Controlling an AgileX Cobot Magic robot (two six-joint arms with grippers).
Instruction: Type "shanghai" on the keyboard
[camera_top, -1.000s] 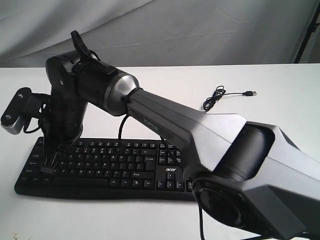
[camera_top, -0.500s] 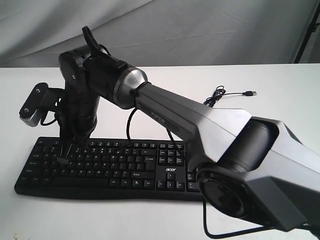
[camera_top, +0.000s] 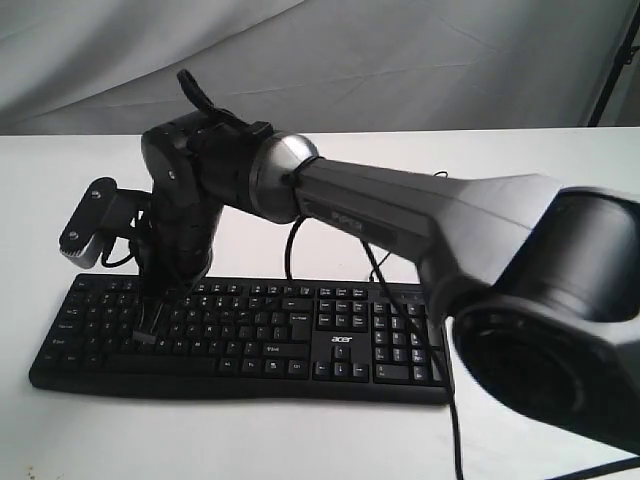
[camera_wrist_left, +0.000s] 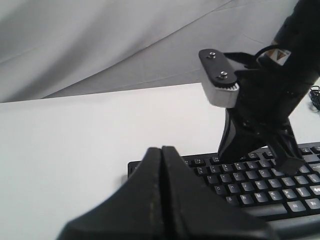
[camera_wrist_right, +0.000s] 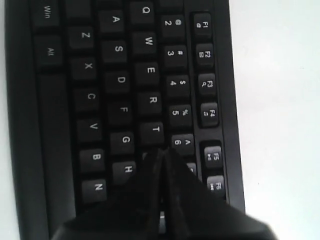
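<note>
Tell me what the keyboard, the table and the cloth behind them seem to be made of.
The keyboard looks like matte black plastic: moulded keys, printed white legends, little glare. The table has a smooth white top, perhaps laminate or painted board; I cannot tell which. The cloth is grey fabric, judging by its soft folds.

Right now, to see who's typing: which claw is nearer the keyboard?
Right. The right claw hangs just above the letter keys of the keyboard, near H. The left claw sits back, off one end of it.
</note>
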